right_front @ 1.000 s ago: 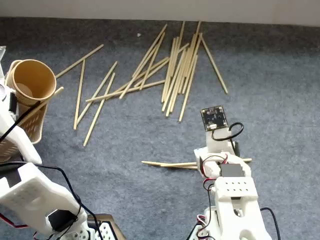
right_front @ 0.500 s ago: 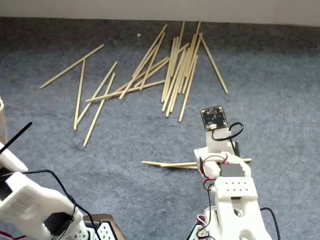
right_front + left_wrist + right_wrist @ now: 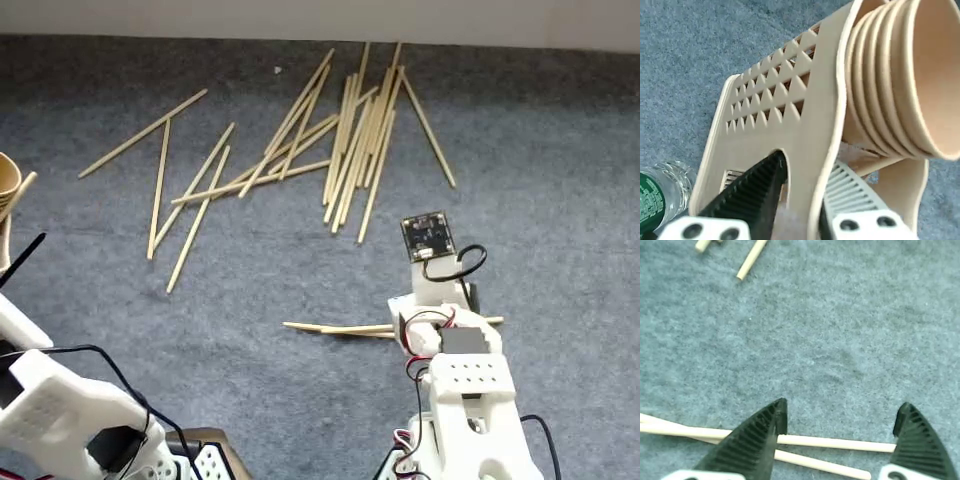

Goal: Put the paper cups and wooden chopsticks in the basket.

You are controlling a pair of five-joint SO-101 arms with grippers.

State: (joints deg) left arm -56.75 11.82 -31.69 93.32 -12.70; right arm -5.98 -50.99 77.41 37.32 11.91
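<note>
Plastic basket rim pinched between left fingers.

Grey-blue, felt-like carpet covered the whole work surface. A pale strip ran along the top edge of the frame in the high view; wall or bare edge, couldn't tell. Light was even, and shadows on the carpet were soft and faint.

You are seeing wooden chopsticks lying scattered across the far middle of the tabletop, a chopstick pair lying nearer beneath the right gripper, and paper cups nesting inside the basket.
</note>
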